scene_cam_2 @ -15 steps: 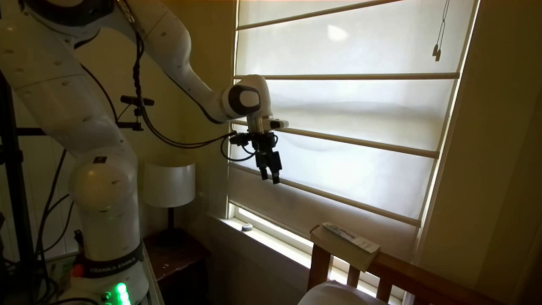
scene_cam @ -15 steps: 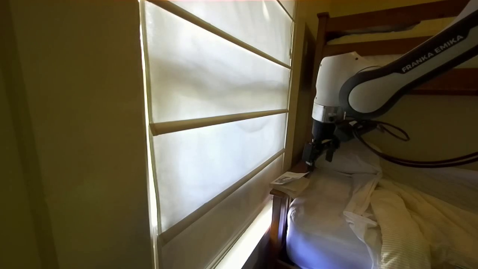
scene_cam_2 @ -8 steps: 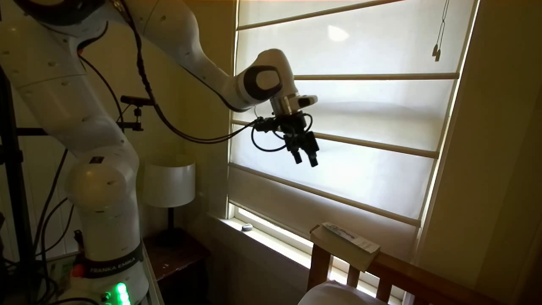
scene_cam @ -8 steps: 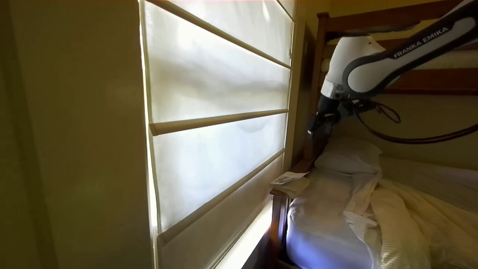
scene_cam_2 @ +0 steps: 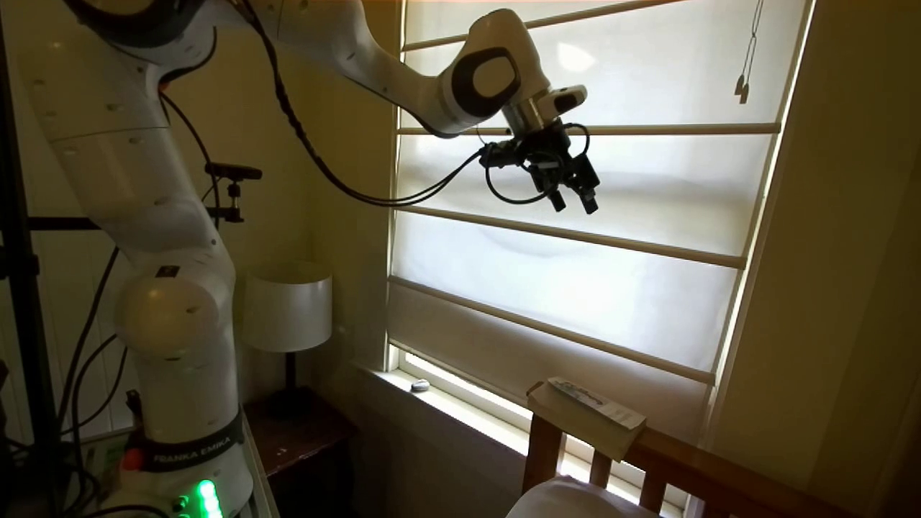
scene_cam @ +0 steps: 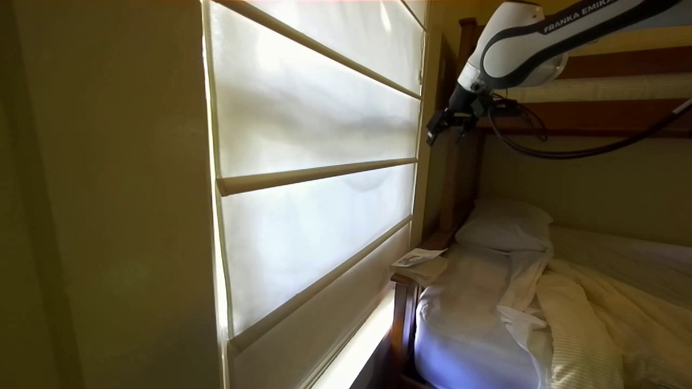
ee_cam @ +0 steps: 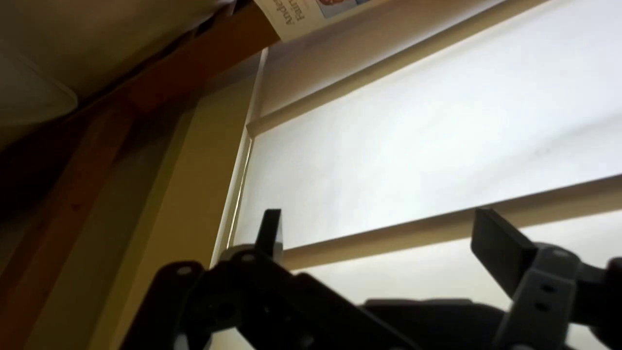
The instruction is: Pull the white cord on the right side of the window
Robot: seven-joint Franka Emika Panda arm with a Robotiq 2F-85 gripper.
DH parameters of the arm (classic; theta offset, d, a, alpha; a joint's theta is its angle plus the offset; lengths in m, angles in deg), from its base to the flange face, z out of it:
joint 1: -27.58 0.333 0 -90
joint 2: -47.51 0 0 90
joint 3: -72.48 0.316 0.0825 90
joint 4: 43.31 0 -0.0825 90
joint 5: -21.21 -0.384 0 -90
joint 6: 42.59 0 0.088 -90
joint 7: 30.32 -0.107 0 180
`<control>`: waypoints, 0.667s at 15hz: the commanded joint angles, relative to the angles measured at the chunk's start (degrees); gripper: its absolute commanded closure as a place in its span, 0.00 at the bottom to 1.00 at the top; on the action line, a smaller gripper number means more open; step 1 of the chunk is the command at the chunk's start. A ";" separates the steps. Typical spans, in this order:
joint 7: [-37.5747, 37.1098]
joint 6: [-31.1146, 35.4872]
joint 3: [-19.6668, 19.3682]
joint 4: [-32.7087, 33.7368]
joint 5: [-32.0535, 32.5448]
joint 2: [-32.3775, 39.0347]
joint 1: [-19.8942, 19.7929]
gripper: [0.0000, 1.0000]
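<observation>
"How does the pincer (scene_cam_2: 574, 206) stand?"
"Gaping wide, slanted downward, in front of the shade (scene_cam_2: 604, 288) in an exterior view."
"And the cord (scene_cam_2: 754, 34)?"
"Well apart from the pincer, hanging high up, near the right edge of the window (scene_cam_2: 468, 396)."
"Further out?"
"A lamp (scene_cam_2: 288, 316), upright on a dark table (scene_cam_2: 309, 432)."

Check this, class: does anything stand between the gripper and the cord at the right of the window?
Nothing visible does. In an exterior view, only the shade shows, as backdrop, between the open gripper and the cord; depth there is uncertain.
</observation>
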 commanded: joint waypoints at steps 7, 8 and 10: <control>-6.45 12.14 0.75 2.82 -4.61 3.38 1.36 0.00; -7.24 14.40 1.06 3.62 -4.72 3.94 1.41 0.00; -9.13 18.94 1.88 5.32 -3.59 5.09 0.81 0.00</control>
